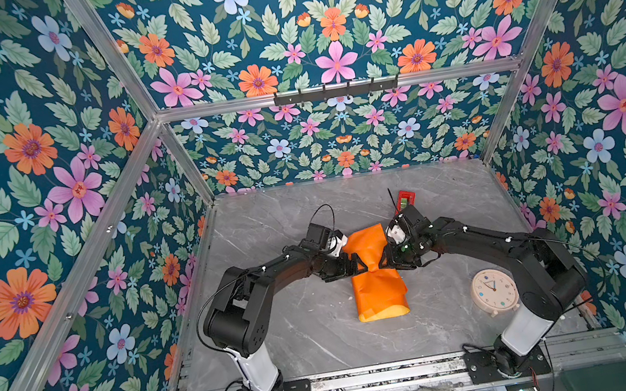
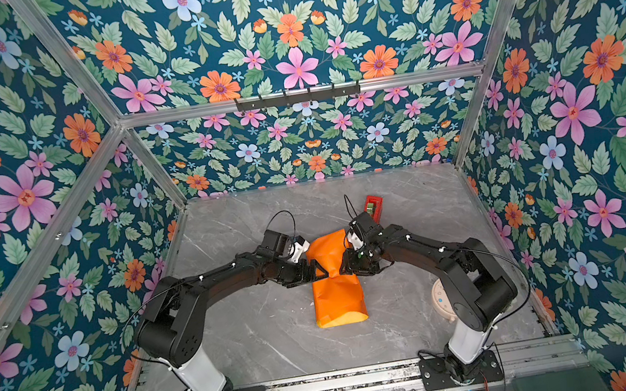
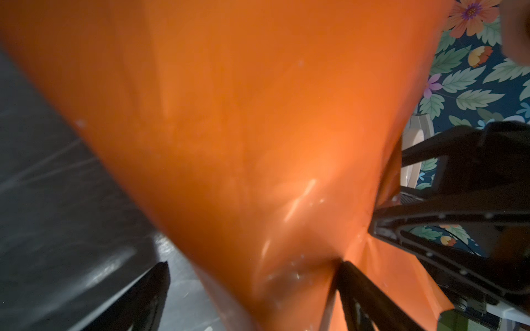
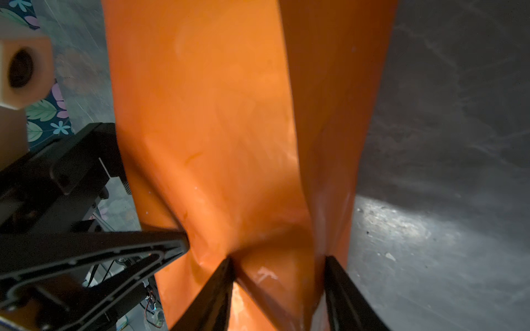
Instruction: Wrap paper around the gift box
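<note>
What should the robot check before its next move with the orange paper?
1. Left tool open around the paper: ok.
2. Right tool gripping the paper: cannot tell.
3. Paper's far end folded flat: not ok, it flares loose beyond the pinched waist.
4. Paper's near end closed: not ok, it gapes, yellow showing.
5. Gift box inside: cannot tell, hidden.
6. Clock clear of the paper: ok.

Glossy, creased orange paper (image 1: 378,292) with matte yellow underside on smooth, grey, marble-look table (image 1: 304,345).
</note>
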Tool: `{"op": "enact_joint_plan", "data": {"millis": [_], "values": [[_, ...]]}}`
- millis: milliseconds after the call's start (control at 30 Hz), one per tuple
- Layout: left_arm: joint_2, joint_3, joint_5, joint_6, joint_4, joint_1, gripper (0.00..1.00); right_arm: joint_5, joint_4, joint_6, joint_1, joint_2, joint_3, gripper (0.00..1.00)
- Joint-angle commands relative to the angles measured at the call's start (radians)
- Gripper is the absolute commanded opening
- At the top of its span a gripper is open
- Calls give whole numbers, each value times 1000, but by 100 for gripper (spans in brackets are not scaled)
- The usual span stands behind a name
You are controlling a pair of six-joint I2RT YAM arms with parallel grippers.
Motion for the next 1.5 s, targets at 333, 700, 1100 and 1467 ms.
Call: {"op": "enact_joint_plan", "data": {"millis": [333, 700, 1100, 1467], "values": [[25, -15, -252, 16, -149, -2, 93, -86, 151, 66, -1, 69, -85, 63], [18, -13, -257, 16, -148, -2, 93, -125, 159, 44, -68, -27, -124, 75], [-39, -1, -234, -27, -76, -4, 97, -81, 148, 13, -90, -235, -169, 81], [-214, 30, -221, -125, 55, 6, 100, 42, 144, -14, -50, -332, -219, 84]]}}
